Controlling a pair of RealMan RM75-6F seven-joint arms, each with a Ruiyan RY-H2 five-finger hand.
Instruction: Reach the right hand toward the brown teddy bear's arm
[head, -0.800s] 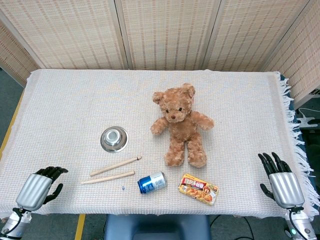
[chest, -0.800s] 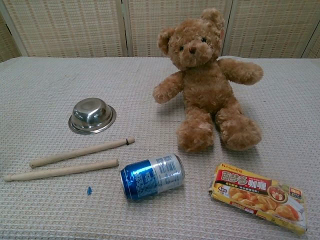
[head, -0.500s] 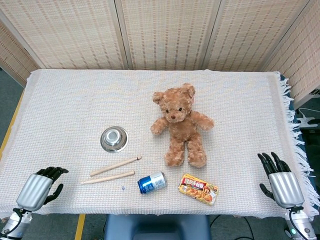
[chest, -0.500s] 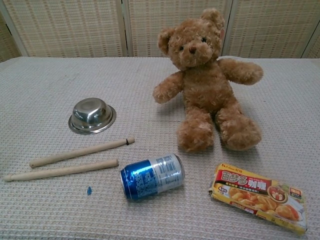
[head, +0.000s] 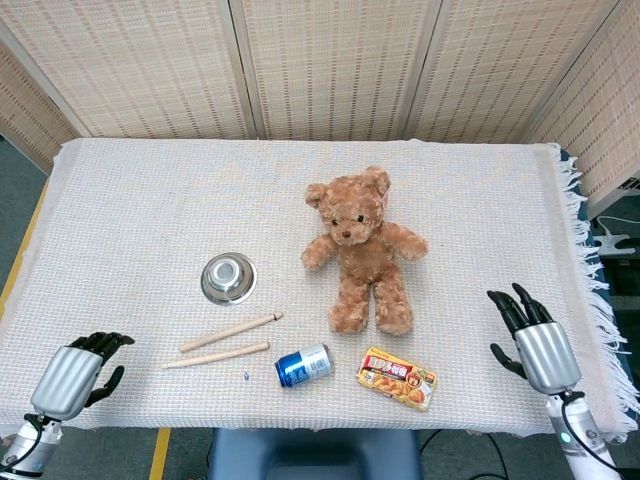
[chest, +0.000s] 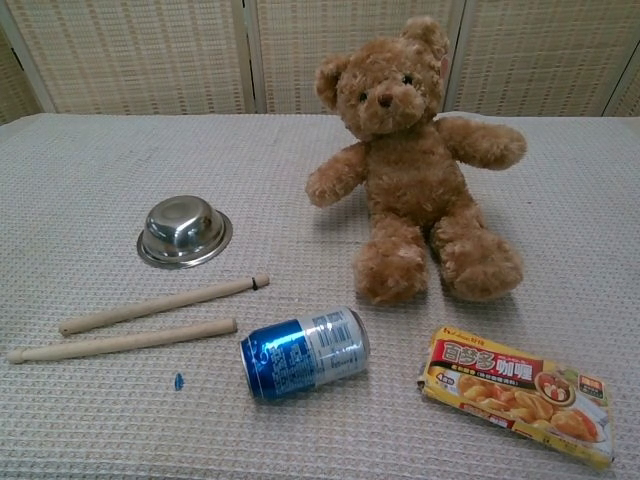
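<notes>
The brown teddy bear sits upright near the middle of the table, arms spread; in the chest view the teddy bear faces the camera, one arm stretched toward the right. My right hand hovers near the table's front right, fingers apart and holding nothing, well to the right of and nearer than the bear. My left hand is at the front left corner with fingers curled in, holding nothing. Neither hand shows in the chest view.
A steel bowl lies left of the bear. Two wooden sticks, a blue can on its side and a yellow food box lie along the front. The cloth's fringed edge runs down the right side.
My right hand has moved left and away from the front edge, toward the bear. The left hand and the objects have stayed put.
</notes>
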